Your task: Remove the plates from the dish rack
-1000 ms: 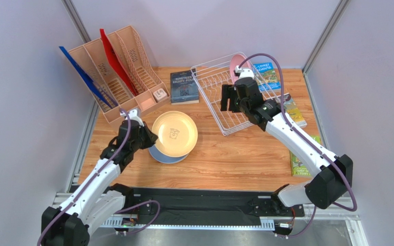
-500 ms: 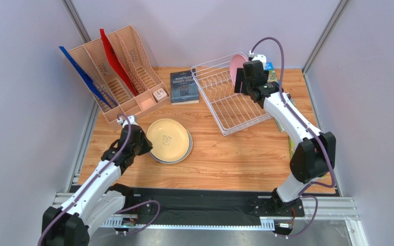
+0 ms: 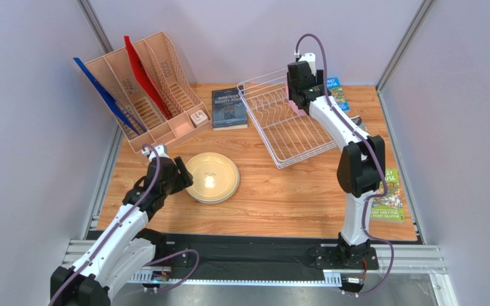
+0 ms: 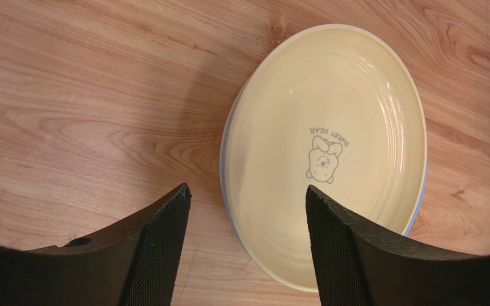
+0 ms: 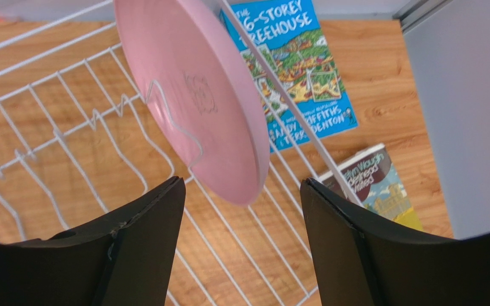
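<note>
Right wrist view, first inspector: "We record the pink plate (image 5: 190, 95) standing on edge, tilted, among the prongs at the far end of the dish rack (image 5: 68, 127). The right gripper (image 5: 241, 185) has its fingers spread wide, and the plate's rim lines up with the gap between them. We see no contact on either side."

Second inspector: "Agreed. And outside the rack?"

First inspector: "To the left of the rack, well apart from it, the pale yellow plate (image 4: 330, 159) lies flat and face up on the table (image 3: 292, 197). It sits on a light blue plate (image 4: 222, 169), of which only the rim shows. We cannot tell whether another plate is sandwiched between them. The left gripper (image 4: 247, 191) hangs over the stack's near edge, jaws parted, holding nothing."

Second inspector: "Our judgement on the step?"

First inspector: "The pink plate looks to be the only one in the rack, so we judge this the last pick, at the approach stage. The next move calls for the right fingers to advance until the rim sits well between them and close firmly on it. They should then lift along the prongs before swinging left toward the stack. The rack wire runs close beside the plate, so a skewed lift could snag it or drag the rack."
</note>
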Controlling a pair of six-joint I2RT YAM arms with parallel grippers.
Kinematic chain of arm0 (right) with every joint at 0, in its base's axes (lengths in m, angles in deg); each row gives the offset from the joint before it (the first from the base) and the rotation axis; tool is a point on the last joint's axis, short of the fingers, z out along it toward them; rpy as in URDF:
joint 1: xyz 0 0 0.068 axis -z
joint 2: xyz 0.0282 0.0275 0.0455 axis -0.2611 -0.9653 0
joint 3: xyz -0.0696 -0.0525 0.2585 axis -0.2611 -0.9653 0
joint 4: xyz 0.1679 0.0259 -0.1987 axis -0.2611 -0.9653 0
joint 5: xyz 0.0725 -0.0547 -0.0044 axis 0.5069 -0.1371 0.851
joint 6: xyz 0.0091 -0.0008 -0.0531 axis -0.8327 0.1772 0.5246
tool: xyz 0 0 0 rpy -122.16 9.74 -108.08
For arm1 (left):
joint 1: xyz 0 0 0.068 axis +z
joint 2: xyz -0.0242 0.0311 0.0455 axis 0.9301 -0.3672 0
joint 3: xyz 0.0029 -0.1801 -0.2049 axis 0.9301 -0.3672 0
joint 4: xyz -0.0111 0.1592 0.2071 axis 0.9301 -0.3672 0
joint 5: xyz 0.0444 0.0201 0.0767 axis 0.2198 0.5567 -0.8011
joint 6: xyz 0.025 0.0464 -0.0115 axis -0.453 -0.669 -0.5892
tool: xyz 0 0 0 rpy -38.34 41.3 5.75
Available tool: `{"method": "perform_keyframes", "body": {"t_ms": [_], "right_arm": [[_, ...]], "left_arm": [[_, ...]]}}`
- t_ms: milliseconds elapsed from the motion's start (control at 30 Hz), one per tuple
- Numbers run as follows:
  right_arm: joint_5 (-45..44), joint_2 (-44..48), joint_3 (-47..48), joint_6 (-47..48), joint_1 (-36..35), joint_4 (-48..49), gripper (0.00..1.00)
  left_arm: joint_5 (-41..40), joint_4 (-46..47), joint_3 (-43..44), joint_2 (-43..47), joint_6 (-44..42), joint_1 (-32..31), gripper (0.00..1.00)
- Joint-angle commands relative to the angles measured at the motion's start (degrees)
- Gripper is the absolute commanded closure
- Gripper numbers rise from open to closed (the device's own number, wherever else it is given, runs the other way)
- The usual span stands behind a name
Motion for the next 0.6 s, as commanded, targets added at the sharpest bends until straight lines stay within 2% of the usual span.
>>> {"method": "perform_keyframes", "body": {"t_ms": [0, 133, 200, 300, 333, 400, 533, 567], "right_arm": [[-5.20, -5.77, 8.21, 6.92, 1.24, 3.68, 0.28], [-3.89, -9.55, 10.08, 8.77, 2.38, 4.47, 0.31], [-2.66, -10.87, 10.08, 8.69, 3.35, 5.17, 0.36], [0.16, -11.40, 9.38, 8.34, 4.50, 5.70, 0.60], [0.08, -11.23, 8.86, 8.42, 4.58, 5.79, 0.83], [1.30, -10.27, 6.40, 9.04, 4.59, 7.71, 0.99], [1.92, -8.24, 4.37, 10.70, 3.97, 9.74, 1.00], [-0.69, -7.98, 4.28, 11.06, 3.19, 10.35, 1.00]], "left_arm": [[-0.68, -0.86, 2.94, 1.68, -1.67, -0.04, 0.26], [-0.42, -1.30, 3.65, 2.74, -2.46, -0.04, 0.24], [-0.24, -1.22, 4.09, 2.92, -2.90, 0.05, 0.23], [0.28, -1.22, 4.44, 3.09, -3.34, 0.05, 0.23], [0.28, -0.96, 4.44, 3.09, -3.43, 0.05, 0.23], [0.20, -0.78, 4.27, 3.27, -3.34, 0.05, 0.23], [0.37, 0.89, 3.65, 2.66, -3.25, 0.05, 0.22], [0.63, 0.89, 3.74, 2.30, -3.34, 0.05, 0.22]]}}
